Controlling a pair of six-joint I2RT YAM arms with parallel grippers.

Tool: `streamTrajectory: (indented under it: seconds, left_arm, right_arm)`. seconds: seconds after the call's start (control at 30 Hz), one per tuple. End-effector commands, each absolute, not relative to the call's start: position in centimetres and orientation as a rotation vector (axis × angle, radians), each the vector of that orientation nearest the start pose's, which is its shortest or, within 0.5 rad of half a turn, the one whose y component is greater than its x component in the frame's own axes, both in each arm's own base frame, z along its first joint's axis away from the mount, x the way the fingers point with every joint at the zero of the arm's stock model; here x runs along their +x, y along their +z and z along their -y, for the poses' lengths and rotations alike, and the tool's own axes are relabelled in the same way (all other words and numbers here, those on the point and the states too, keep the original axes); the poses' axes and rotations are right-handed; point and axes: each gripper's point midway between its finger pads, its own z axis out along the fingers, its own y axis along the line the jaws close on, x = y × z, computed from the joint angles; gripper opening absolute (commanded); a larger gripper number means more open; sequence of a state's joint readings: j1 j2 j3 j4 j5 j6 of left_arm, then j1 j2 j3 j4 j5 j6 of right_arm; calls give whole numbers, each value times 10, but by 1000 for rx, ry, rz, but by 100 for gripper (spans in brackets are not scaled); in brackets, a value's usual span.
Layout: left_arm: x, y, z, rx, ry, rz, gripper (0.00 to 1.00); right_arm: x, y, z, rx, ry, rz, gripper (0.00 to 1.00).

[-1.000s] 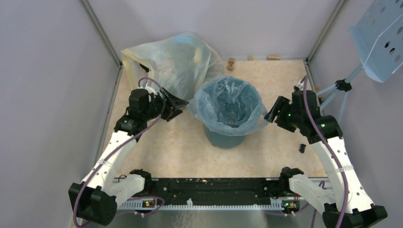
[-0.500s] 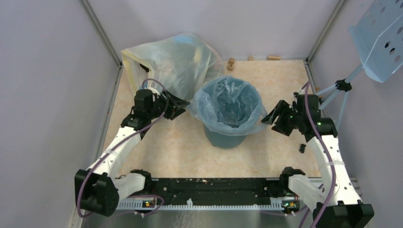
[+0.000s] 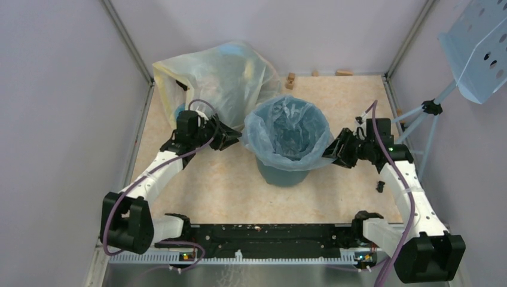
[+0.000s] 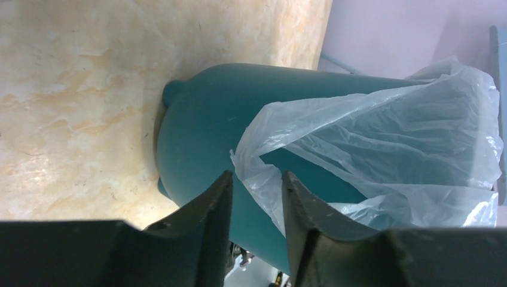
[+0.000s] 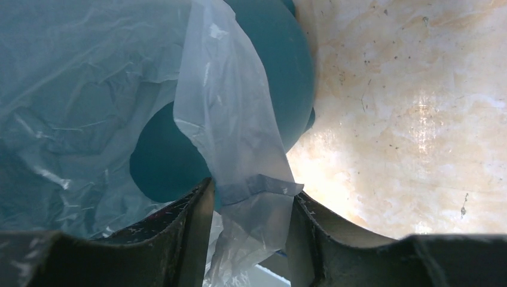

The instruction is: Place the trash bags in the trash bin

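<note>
The dark teal trash bin [image 3: 281, 174] stands mid-table. The pale-blue trash bag [image 3: 289, 129] lines it, its edge folded out over the rim. My left gripper [image 3: 237, 137] is at the bin's left rim. In the left wrist view the left gripper [image 4: 256, 179] is open, with a corner of the bag [image 4: 382, 131] hanging between the jaws in front of the bin wall [image 4: 203, 119]. My right gripper [image 3: 330, 153] is at the right rim. In the right wrist view the right gripper [image 5: 251, 194] is open around a hanging flap of the bag [image 5: 227, 119] beside the bin [image 5: 281, 72].
A large yellowish translucent bag [image 3: 215, 78] sits at the back left, close behind the left gripper. Small wooden blocks [image 3: 290, 79] lie at the back edge. A small black piece [image 3: 380, 186] lies at the right. A pale-blue perforated panel [image 3: 475, 48] on a stand rises inside the right wall.
Both arms have stretched inward toward the bin. Each gripper moved from a short way off to the bag's overhanging edge, left from the left and right from the right.
</note>
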State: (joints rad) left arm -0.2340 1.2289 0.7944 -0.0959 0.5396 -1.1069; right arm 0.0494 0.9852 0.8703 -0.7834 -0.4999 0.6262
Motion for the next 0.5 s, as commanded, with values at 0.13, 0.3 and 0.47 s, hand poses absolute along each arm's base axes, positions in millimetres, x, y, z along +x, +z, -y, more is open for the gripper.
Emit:
streamTrajectory:
  seconds: [0.13,0.3,0.47]
  left_arm:
    - [312,181,208,-542,-1387,-2235,14]
    - [306,161,208,-537,-1368,-2293,0]
    - [305,148,208,-511,-1338,-2320,0]
  right_arm:
    - [236,174,-125,417,987,-2434,30]
    - [235,156,-125,424,978,-2463,6]
    - [240,137,-123,436,961,-2482,0]
